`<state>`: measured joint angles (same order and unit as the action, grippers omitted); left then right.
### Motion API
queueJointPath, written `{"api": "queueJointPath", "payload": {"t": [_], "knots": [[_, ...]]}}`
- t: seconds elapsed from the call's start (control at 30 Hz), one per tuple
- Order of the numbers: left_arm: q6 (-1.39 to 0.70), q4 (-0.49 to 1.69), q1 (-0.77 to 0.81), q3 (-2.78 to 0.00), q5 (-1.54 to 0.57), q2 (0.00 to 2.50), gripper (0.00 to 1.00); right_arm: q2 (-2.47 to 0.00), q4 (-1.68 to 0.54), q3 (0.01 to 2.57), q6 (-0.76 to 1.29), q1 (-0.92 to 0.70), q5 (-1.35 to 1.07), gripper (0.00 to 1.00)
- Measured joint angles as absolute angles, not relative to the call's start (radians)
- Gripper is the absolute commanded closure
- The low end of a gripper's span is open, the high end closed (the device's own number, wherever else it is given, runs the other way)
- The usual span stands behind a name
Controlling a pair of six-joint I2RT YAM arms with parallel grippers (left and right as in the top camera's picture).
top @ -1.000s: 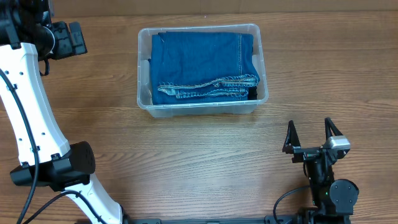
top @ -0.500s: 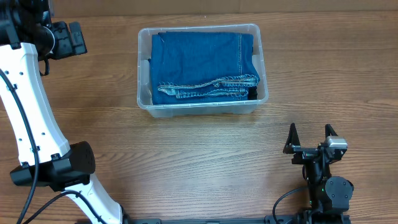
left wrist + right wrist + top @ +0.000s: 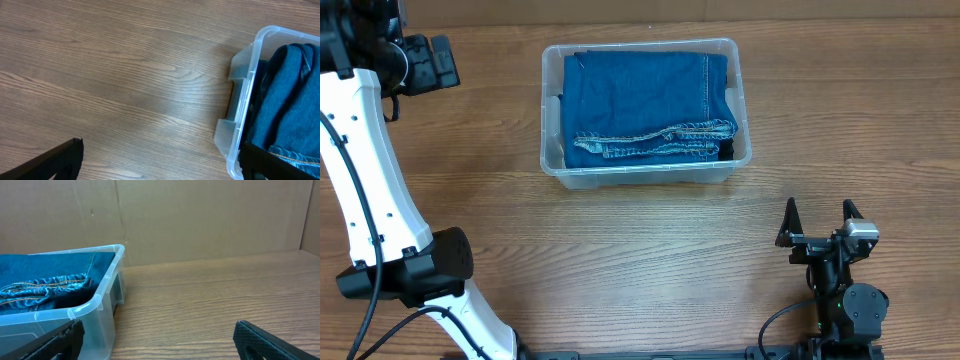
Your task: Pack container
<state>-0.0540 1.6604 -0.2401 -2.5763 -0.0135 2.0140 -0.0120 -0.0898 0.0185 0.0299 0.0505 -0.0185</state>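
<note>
The clear plastic container [image 3: 552,160] stands at the back middle of the table, with folded blue jeans [image 3: 640,95] filling it. It also shows in the left wrist view [image 3: 245,100] and the right wrist view [image 3: 100,305]. My left gripper [image 3: 160,165] is raised at the far left, well left of the container, open and empty. My right gripper [image 3: 817,222] rests low near the front right edge, open and empty, apart from the container.
The wooden table [image 3: 650,260] spreads around the container. The left arm's white links [image 3: 370,200] run down the left side. A cardboard wall [image 3: 200,215] stands behind the table.
The right gripper has drawn back slightly toward the front edge and now holds still. The left arm, container and jeans have not moved.
</note>
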Motion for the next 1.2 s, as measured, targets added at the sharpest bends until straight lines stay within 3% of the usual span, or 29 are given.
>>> {"api": "queueJointPath", "payload": {"t": [0.17,0.3,0.5,0.6,0.77,1.2], "knots": [[-0.054,1.546,-0.208,-2.576,-0.075,2.014,0.00,-0.012,-0.090,0.019,0.030,0.051,-0.019,0.00],[-0.054,1.393,-0.062,-2.570,-0.099,1.988,0.00,-0.012,-0.090,0.019,0.030,0.051,-0.019,0.00],[-0.054,1.200,0.044,-2.500,-0.084,1.743,0.00,-0.012,-0.090,0.019,0.030,0.051,-0.019,0.00],[-0.064,0.977,0.044,-2.257,-0.076,1.575,0.00,-0.012,-0.090,0.019,0.031,0.051,-0.019,0.00],[-0.076,0.497,0.044,-1.569,-0.074,1.239,0.00,-0.011,-0.089,0.019,0.030,0.051,-0.019,0.00],[-0.100,-0.071,0.044,-0.524,-0.074,0.573,0.00,-0.011,-0.090,0.019,0.030,0.051,-0.018,0.00]]}}
